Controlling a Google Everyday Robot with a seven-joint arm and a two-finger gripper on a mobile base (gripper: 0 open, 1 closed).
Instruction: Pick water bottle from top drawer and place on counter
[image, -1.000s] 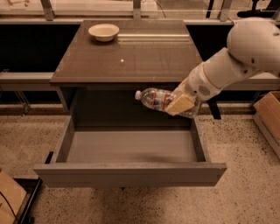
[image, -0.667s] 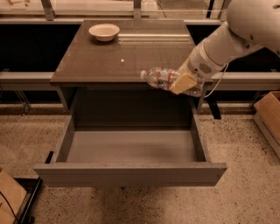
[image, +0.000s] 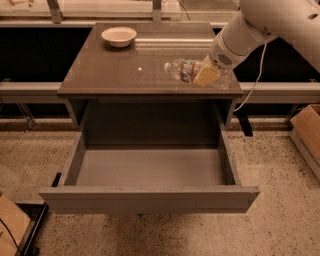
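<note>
Over the right side of the shiny surface of the counter (image: 110, 70), the gripper (image: 206, 76) holds the clear, bumpy water bottle (image: 180, 70) sideways, jaws tight around it.

Gripper (image: 202, 75) over right part of counter (image: 100, 75), clamped on water bottle (image: 181, 70). Bottle's middle-right part hidden behind tan finger (image: 206, 76); 2nd finger out of sight. Label txt too small to read. Can't tell if bottle touches counter. Arm (image: 270, 25) cut off at top & right edges. Cardboard box (image: 307, 132) cut by right edge, 2nd cardboard box (image: 10, 225) by btm-left corner. White speck (image: 140, 69) too small to ID.
</note>
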